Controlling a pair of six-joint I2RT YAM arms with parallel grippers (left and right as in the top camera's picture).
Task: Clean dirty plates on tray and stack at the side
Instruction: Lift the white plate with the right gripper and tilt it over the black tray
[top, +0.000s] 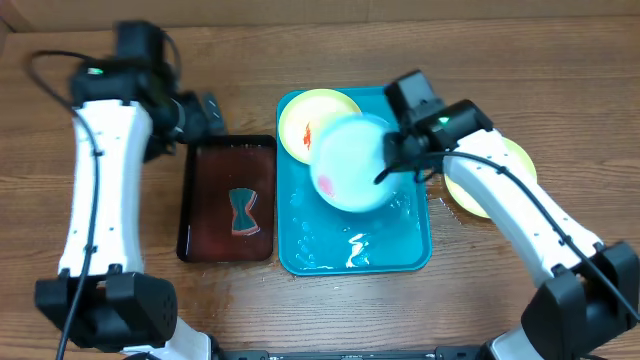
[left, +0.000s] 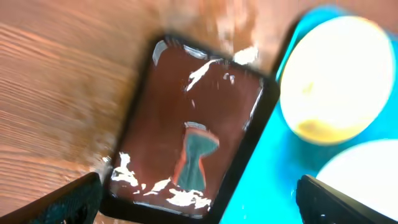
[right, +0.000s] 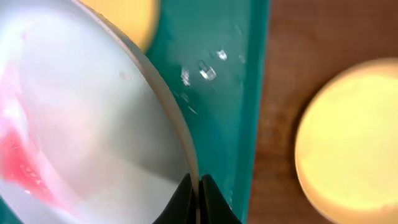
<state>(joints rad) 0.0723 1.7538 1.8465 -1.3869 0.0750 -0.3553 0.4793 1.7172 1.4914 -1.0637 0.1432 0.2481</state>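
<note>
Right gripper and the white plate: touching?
Touching. The right wrist view shows the right gripper closed on the rim of the white plate, one finger on each side, with no gap visible.

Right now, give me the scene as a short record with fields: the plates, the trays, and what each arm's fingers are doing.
white plate: over the turquoise tray, red smear inside, rim pinched by right fingers
yellow-green plate on tray: far-left corner, red smear
yellow-green plate on table: right of the tray, partly under the right arm
black tray: left of the turquoise tray, teal hourglass-shaped piece inside
left fingers: open, empty, near the black tray's far end
</note>
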